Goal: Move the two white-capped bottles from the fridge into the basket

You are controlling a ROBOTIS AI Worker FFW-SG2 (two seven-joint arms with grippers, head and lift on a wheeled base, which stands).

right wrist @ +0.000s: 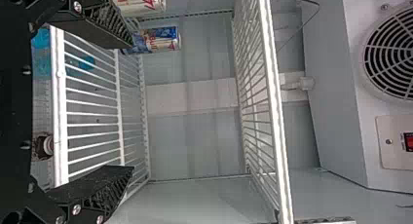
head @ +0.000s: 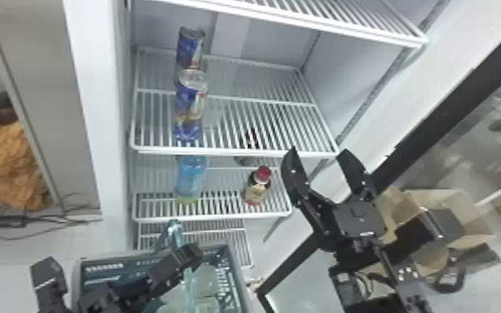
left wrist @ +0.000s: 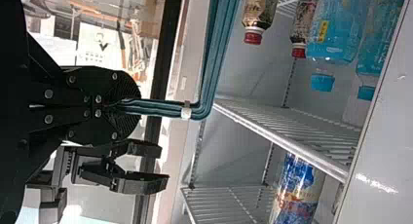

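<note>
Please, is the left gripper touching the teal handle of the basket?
Touching. The left wrist view shows it: the left gripper is shut on the teal handle, which comes out from between its two fingers.

gap beside cans, wire shelf below

Blue and silver, with touches of red and yellow, are worn by the cans. Pale blue is shown by a bottle tinted yellow-green at its base. A dark bottle is topped with red and wrapped in a cream label. The shelves are striped by white bars. The basket is coloured dark grey-green, its handle teal, marked with a white band. Orange-brown is seen on the cloth, black on the right gripper.
</note>
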